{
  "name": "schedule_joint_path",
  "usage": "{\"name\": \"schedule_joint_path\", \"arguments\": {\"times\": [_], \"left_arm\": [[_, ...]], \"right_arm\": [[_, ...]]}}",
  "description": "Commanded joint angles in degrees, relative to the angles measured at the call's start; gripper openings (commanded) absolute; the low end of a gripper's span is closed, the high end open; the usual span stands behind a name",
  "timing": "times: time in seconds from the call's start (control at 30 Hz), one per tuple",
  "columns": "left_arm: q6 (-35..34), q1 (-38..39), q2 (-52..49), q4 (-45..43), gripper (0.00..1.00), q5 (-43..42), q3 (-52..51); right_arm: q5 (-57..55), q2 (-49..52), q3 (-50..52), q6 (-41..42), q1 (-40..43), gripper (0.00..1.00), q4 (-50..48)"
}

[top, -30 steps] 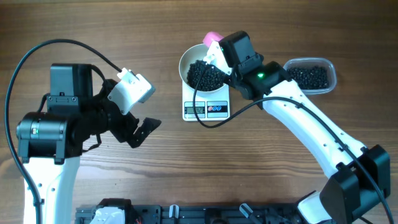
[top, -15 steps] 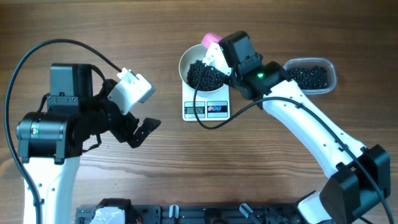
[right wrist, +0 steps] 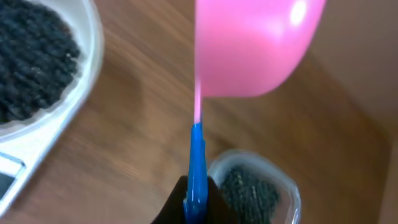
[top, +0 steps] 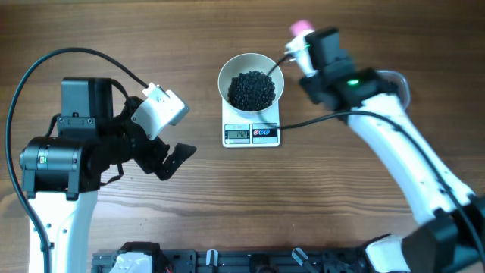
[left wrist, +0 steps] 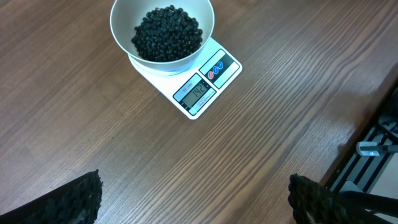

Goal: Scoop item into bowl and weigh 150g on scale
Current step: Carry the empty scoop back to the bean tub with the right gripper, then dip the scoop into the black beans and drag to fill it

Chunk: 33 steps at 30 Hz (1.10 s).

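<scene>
The white bowl (top: 224, 76) sits on the scale (top: 251, 133) in the upper middle of the overhead view, and a heap of black beads (top: 251, 89) fills its bottom, well below the rim. In the left wrist view the scale's display faces the lower right of the frame with 3 round buttons beside it, and the reading looks like 142, though the digits are small. The left gripper (top: 173, 159) hangs over bare table (top: 227, 212) at the left centre of the overhead frame, well apart from the scale. Its 2 fingers (left wrist: 71, 202) are spread wide, 1 in each lower corner of its own camera's frame, with nothing between them. The right gripper (right wrist: 196, 208) is at the upper right of the overhead view, to the right of the bowl and clear of it. Its jaws are pressed tight on the thin blue handle of a pink scoop (right wrist: 255, 43), which points toward the top of the frame. Only the scoop's rounded underside shows in the right wrist view. Below it, at the bottom right of that frame, lies a clear plastic tub (right wrist: 287, 186) holding more black beads; in the overhead view the right arm hides most of it.
</scene>
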<state>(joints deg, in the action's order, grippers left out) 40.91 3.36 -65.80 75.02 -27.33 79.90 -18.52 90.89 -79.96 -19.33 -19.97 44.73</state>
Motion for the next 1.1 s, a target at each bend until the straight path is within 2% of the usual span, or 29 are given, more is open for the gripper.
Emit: {"name": "schedule_joint_path", "arguments": {"times": [0.0,0.13,0.4,0.57,0.7,0.87,1.07], "left_arm": [[0.7,-0.4,-0.2,0.0,1.00,-0.5,1.1],[0.7,-0.4,-0.2,0.0,1.00,-0.5,1.1],[0.7,-0.4,-0.2,0.0,1.00,-0.5,1.1],[0.7,-0.4,-0.2,0.0,1.00,-0.5,1.1],[0.7,-0.4,-0.2,0.1,1.00,-0.5,1.1],[0.7,-0.4,-0.2,0.0,1.00,-0.5,1.1],[0.7,-0.4,-0.2,0.0,1.00,-0.5,1.1]], "right_arm": [[5.7,-4.2,-2.3,4.5,6.0,0.04,5.2],[15.2,-4.0,-2.7,4.5,12.5,0.04,13.2],[18.9,-0.2,-2.7,2.8,20.2,0.04,23.5],[15.9,4.8,-2.7,-0.3,22.8,0.04,23.6],[8.2,9.6,-2.7,-3.6,23.1,0.04,23.2],[4.8,13.3,-2.7,-7.1,23.1,0.04,19.3],[-0.1,15.3,-2.7,-18.0,23.1,0.04,13.4]]}}
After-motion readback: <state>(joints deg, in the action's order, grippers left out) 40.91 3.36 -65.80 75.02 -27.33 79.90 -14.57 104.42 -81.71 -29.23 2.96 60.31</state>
